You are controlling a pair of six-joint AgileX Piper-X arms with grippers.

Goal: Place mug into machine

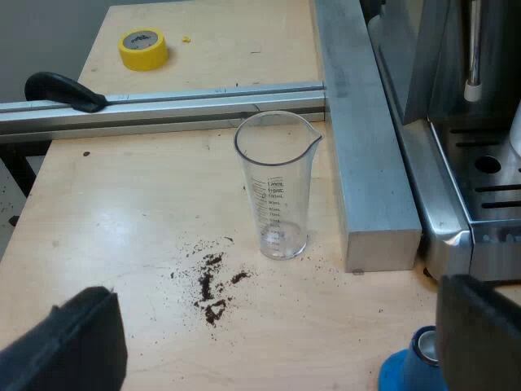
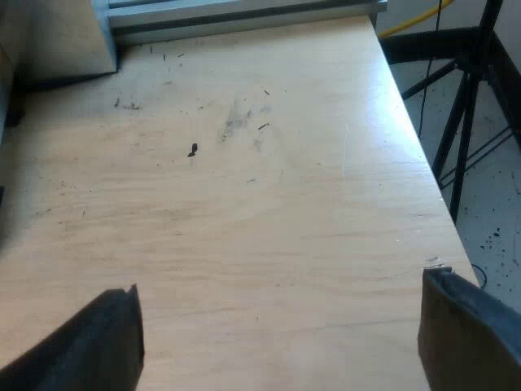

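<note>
The measuring glass stands upright and empty on the counter, its spout toward the espresso machine. Coffee crumbs lie beside it. A white thing sits on the machine's tray; I cannot tell if it is the mug. My left gripper is wide open near the blue tamper. My right gripper is wide open over the counter.

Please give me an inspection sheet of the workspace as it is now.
Surface: pale wooden tabletop, dark coffee grounds scattered on it.
Job's things: stainless steel espresso machine, drip tray at its front.
Clutter: clear plastic measuring glass, upright, empty; blue tamper; yellow tape roll.
Grippers: left hand open, empty; right hand open, empty.
Cables: yellow cable past the table's edge.
Surroundings: black tripod legs, speckled floor.
</note>
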